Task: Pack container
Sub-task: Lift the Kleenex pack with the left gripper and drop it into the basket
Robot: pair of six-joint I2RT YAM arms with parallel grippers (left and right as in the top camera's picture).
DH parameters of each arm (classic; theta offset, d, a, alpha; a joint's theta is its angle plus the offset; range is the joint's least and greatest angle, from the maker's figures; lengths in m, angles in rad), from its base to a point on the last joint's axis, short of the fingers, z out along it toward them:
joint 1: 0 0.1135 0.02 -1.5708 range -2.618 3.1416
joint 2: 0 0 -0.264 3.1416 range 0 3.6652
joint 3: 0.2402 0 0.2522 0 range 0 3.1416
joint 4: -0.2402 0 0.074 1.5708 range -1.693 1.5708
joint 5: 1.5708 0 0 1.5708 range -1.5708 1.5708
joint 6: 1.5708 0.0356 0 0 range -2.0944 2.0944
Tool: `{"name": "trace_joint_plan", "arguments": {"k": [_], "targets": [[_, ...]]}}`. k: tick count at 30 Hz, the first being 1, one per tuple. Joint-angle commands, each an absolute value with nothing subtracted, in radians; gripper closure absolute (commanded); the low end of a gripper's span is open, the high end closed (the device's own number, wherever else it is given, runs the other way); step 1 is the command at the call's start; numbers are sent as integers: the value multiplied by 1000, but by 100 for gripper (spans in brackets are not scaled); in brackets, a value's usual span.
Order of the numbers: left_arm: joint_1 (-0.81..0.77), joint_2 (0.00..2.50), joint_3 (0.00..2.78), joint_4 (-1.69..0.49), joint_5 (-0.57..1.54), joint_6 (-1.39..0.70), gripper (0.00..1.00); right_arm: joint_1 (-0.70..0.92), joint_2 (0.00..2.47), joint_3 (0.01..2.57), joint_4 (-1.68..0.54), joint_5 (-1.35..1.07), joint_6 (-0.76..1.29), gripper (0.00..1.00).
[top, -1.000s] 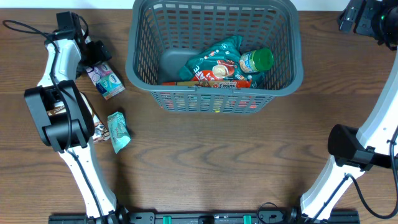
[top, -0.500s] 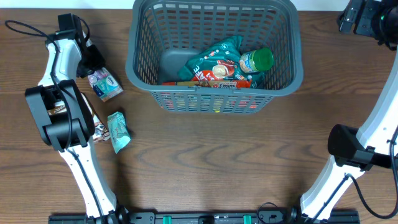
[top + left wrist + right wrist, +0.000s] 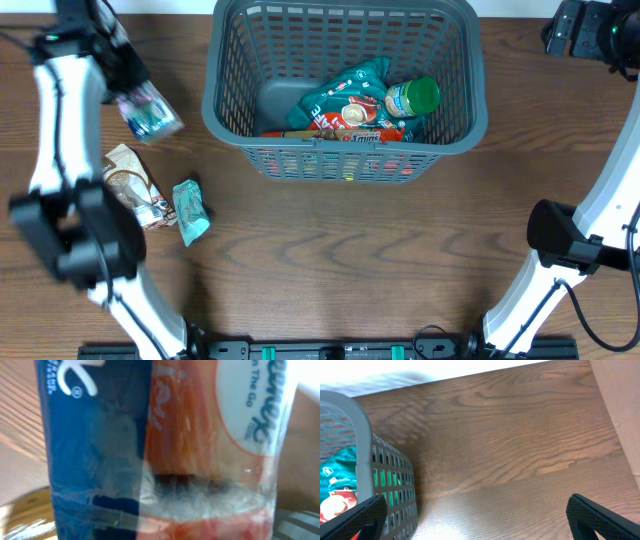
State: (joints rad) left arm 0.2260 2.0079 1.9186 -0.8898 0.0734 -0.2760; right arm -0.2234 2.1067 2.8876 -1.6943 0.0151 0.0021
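Observation:
The container (image 3: 345, 152), a dark grey slotted basket, stands at the back middle of the table. It holds a teal packet (image 3: 345, 92), a green-lidded jar (image 3: 412, 98) and a red packet (image 3: 350, 133). My left gripper (image 3: 128, 85) is raised left of the basket, shut on a tissue pack (image 3: 150, 113). That blue, orange and white tissue pack (image 3: 165, 435) fills the left wrist view and hides the fingers. My right gripper (image 3: 580, 25) hovers open at the back right. Its fingertips (image 3: 357, 519) frame bare wood beside the container's corner (image 3: 362, 425).
A small teal packet (image 3: 190, 210) and a brown and white packet (image 3: 135, 185) lie on the wooden table at the left front. Both arm bases stand along the front edge, the right arm's elbow (image 3: 560, 240) at the right.
The left gripper closed on the tissue pack and lifted it off the table, swinging up and slightly left. The right arm has not moved.

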Motion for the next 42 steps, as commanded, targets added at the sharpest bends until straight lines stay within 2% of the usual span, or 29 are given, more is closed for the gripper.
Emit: {"name": "trace_joint_plan", "arguments": {"k": [1, 6, 10, 15, 21, 26, 33, 42], "targets": [[220, 1810, 1938, -906, 119, -178, 94, -219, 2114, 2889, -1697, 19, -43, 1], [127, 1645, 1938, -935, 180, 48, 94, -233, 2114, 2889, -1681, 22, -51, 1], [-39, 1565, 1938, -967, 180, 277, 94, -258, 2114, 2889, -1670, 22, -51, 1], [-270, 1540, 1938, -982, 175, 608, 94, -286, 2114, 2889, -1673, 16, -51, 1], [-432, 1565, 1938, -968, 172, 991, 94, -292, 2114, 2889, -1679, 14, -51, 1], [-467, 1623, 1938, -854, 173, 1082, 94, -294, 2115, 2889, -1679, 10, -51, 1], [-460, 1787, 1938, -683, 172, 1107, 94, -294, 2122, 2889, -1695, -13, -50, 1], [-407, 2014, 1938, -663, 172, 1079, 94, -294, 2123, 2889, -1698, -13, -50, 1]]}}
